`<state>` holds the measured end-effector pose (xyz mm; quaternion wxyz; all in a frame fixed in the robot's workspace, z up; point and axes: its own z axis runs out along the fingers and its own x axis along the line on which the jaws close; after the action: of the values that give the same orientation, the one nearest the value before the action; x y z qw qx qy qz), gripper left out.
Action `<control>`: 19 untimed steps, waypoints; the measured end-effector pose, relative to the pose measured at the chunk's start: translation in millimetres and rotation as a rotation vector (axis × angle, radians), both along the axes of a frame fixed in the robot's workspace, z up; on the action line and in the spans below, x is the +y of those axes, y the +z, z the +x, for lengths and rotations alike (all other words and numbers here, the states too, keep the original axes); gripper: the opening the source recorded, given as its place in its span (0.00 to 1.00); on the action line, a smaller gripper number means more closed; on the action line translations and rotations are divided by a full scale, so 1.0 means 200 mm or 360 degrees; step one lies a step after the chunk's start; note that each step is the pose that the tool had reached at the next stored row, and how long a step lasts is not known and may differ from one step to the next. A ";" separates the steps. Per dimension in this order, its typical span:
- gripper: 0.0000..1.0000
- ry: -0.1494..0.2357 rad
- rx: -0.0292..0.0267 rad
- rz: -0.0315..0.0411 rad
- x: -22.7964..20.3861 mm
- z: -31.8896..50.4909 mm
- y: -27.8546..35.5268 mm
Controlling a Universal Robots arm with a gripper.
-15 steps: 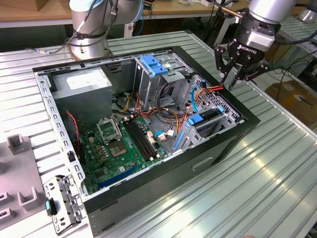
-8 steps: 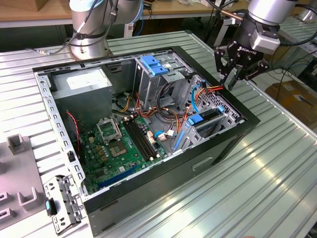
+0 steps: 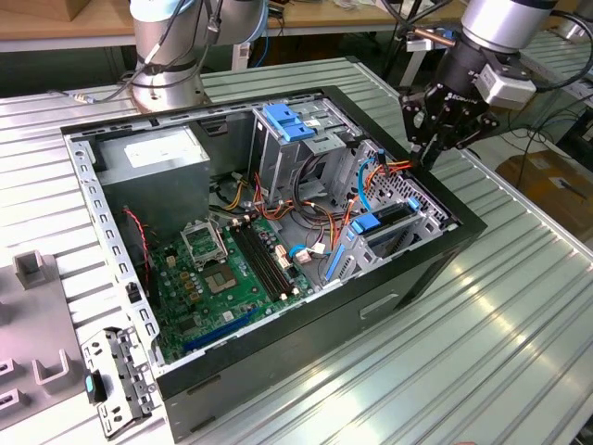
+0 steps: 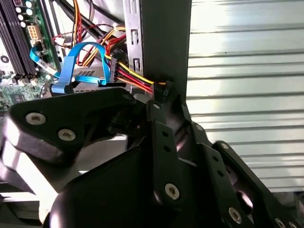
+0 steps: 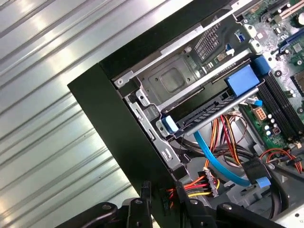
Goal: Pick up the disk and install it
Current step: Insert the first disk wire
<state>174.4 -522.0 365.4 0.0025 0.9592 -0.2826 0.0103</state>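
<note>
Gripper (image 3: pixel 429 154) seemingly touching case (image 3: pixel 371 320) on ribbed table (image 3: pixel 519 357)

arm (image 3: pixel 167 56): silver tube, grey joints | gripper (image 3: pixel 429 153): black, silver screws

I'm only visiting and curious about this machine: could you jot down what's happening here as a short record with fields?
setting: open computer case on a ribbed metal table
disk: blue-framed disk, sitting in a bay inside the case
arm: gripper at the case's rim on the exterior view's right, beside a red-and-yellow cable bundle
carrying: no disk
also inside: green motherboard
</note>
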 end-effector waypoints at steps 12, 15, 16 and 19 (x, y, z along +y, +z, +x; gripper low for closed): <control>0.17 0.0024 0.00000 0.0004 -0.002 -0.039 0.024; 0.17 0.0024 -0.00001 0.0004 -0.002 -0.043 0.024; 0.17 0.0024 0.00000 0.0004 -0.002 -0.043 0.024; 0.17 0.0020 -0.00001 0.0004 -0.002 -0.043 0.024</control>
<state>165.8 -522.4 370.3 0.0014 0.9610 -0.2765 0.0100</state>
